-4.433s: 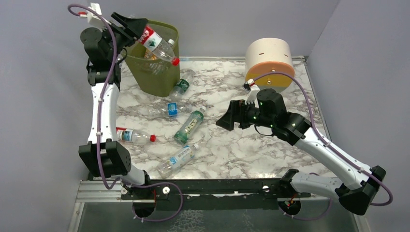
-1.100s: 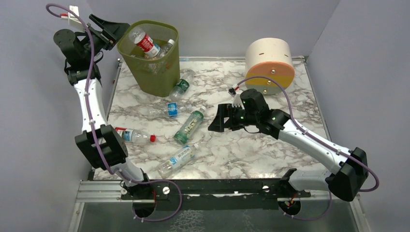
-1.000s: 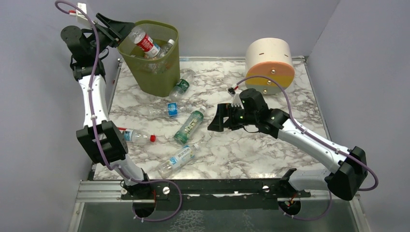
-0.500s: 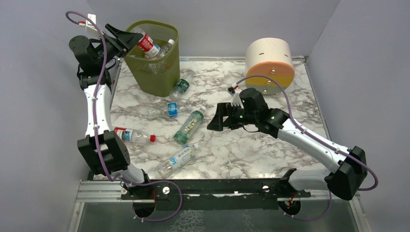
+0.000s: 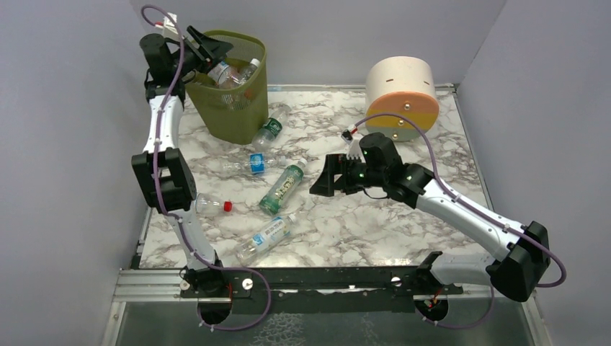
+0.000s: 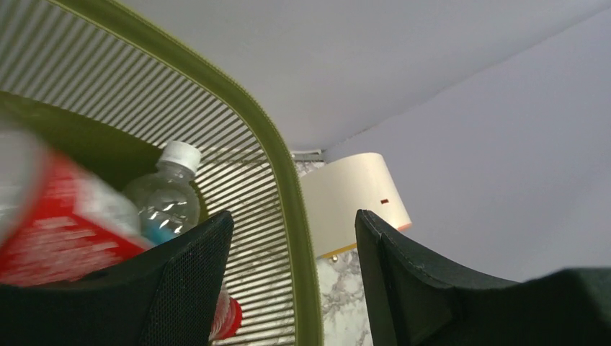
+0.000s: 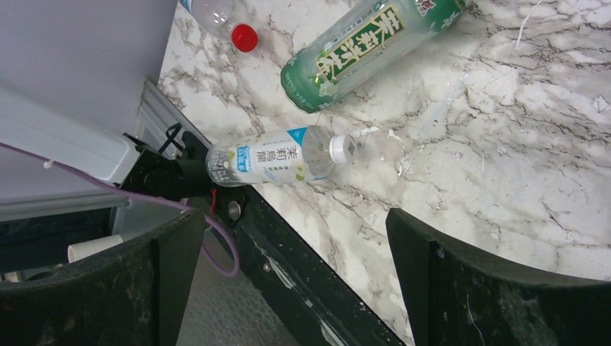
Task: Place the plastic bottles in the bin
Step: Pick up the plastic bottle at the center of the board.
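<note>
Olive-green mesh bin (image 6: pixel 287 180) beneath empty, spread left claw (image 6: pixel 292 216); drop seemingly finished. Next: empty, spread right claw (image 7: pixel 292 220) onto white-labelled clear bottle (image 7: pixel 270 160) ahead.

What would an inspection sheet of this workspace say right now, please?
Surface: marble table, with a rail at its near edge.
Job's things: bin holds at least two bottles; five loose bottles lie on the table.
Clutter: banded cylinder at the far right.
Grippers: left tool open at the bin's rim; right tool open above the table.
Cables: purple cable along each arm.
Surroundings: grey walls.
</note>
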Action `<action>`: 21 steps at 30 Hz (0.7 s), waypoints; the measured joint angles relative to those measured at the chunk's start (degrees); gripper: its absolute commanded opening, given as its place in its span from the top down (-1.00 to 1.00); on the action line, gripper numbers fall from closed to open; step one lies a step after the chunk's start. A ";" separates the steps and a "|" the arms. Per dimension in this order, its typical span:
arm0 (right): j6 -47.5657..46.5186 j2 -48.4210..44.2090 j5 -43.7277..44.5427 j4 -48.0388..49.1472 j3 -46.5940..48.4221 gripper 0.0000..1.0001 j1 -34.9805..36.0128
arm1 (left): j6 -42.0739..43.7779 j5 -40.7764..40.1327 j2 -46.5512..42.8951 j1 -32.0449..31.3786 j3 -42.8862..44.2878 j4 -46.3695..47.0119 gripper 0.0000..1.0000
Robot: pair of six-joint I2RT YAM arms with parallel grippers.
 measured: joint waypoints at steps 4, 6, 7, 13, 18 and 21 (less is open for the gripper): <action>0.28 -0.28 0.02 -0.07 0.00 -0.98 0.00 | 0.15 -0.70 7.08 -4.07 7.37 -1.90 -0.34; 0.35 -0.63 0.07 -0.17 0.00 -0.98 0.00 | 0.39 -0.98 10.78 -5.09 12.35 -3.10 -0.34; 0.35 -0.94 0.17 -0.33 0.00 -0.98 0.00 | 0.70 -1.14 12.52 -5.25 15.08 -4.44 -0.35; -0.15 -1.88 1.40 -0.96 0.02 -0.98 0.00 | 1.90 -2.01 13.90 -3.61 18.53 -8.39 -0.57; -0.79 2.71 2.03 -0.35 1.27 -0.98 0.00 | 3.15 -1.84 6.51 -2.25 11.82 -9.44 -0.98; -0.74 6.95 2.05 0.92 1.88 -0.98 0.00 | 4.31 -1.07 -1.33 -2.23 6.62 -10.25 -0.98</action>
